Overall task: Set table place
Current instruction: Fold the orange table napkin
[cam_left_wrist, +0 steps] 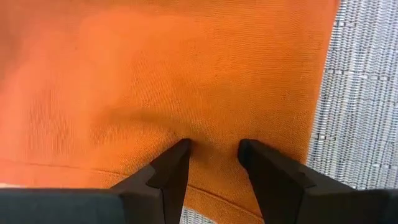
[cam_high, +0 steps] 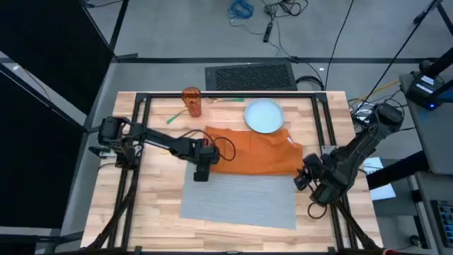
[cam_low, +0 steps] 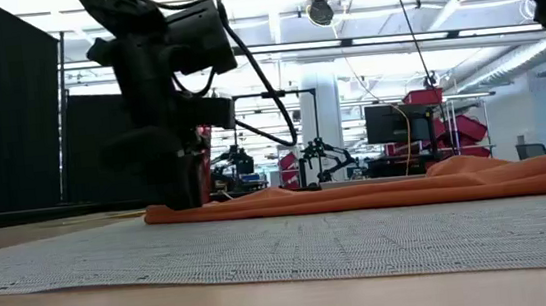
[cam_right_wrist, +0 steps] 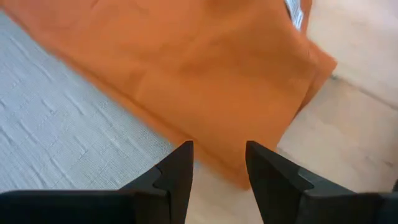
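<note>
Left gripper (cam_left_wrist: 213, 149): fingers spread, pressed on orange napkin (cam_high: 255, 152), likely to pinch it.
Right gripper (cam_right_wrist: 219, 155): spread, beside napkin's corner.
Placemat (cam_high: 241, 202): flat on table (cam_high: 152, 212), napkin overlapping its far edge.

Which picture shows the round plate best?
The high view: the whole plate shows from above, at the table's far side, touching the orange napkin. The low view and both wrist views do not show it.

Flat grey rectangular woven placemat (cam_high: 239, 201) lies on light wooden butcher-block worktop (cam_high: 152, 212), near front edge; far edge overlapped by orange cloth.
</note>
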Robot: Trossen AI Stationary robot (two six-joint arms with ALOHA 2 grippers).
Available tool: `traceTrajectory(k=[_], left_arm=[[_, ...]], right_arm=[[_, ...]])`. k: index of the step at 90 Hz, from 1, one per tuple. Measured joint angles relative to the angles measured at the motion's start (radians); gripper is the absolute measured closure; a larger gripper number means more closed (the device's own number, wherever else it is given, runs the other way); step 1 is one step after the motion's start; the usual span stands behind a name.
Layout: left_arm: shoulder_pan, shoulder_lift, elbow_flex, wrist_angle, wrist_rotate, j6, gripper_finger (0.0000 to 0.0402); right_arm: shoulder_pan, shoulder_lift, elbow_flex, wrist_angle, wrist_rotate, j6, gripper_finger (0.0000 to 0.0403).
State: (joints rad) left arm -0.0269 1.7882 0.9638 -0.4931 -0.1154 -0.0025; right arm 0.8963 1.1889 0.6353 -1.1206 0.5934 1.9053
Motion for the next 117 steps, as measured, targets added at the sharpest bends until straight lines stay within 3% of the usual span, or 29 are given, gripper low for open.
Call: traceTrajectory(k=[16, 31, 52, 76, 101, 117], left_arm=[[0.001, -0.017, -0.007, 0.011, -0.042, 0.012, 0.0256], [0.024, -0.017, -0.007, 0.042, -0.058, 0.01, 0.0256], [0.039, -0.018, -0.007, 0.038, -0.046, 0.007, 0.0256], [0.033, -0.023, -0.003, -0.05, 0.089, 0.009, 0.0256], [0.033, -0.022, -0.003, -0.095, 0.135, 0.022, 0.0257], [0.032, 0.022, 0.0, -0.092, 0.144, 0.035, 0.0306]], right_arm=[[0.035, 0.07, 0.0, 0.088, 0.017, 0.032, 0.0271], [0.043, 0.1, 0.0, 0.3, 0.16, -0.086, 0.0271], [0.043, 0.101, 0.0, 0.481, 0.236, -0.243, 0.0271], [0.043, 0.101, 0.0, 0.498, 0.252, -0.293, 0.0271], [0.043, 0.101, 0.0, 0.502, 0.292, -0.321, 0.0271], [0.043, 0.101, 0.0, 0.505, 0.298, -0.325, 0.0271]])
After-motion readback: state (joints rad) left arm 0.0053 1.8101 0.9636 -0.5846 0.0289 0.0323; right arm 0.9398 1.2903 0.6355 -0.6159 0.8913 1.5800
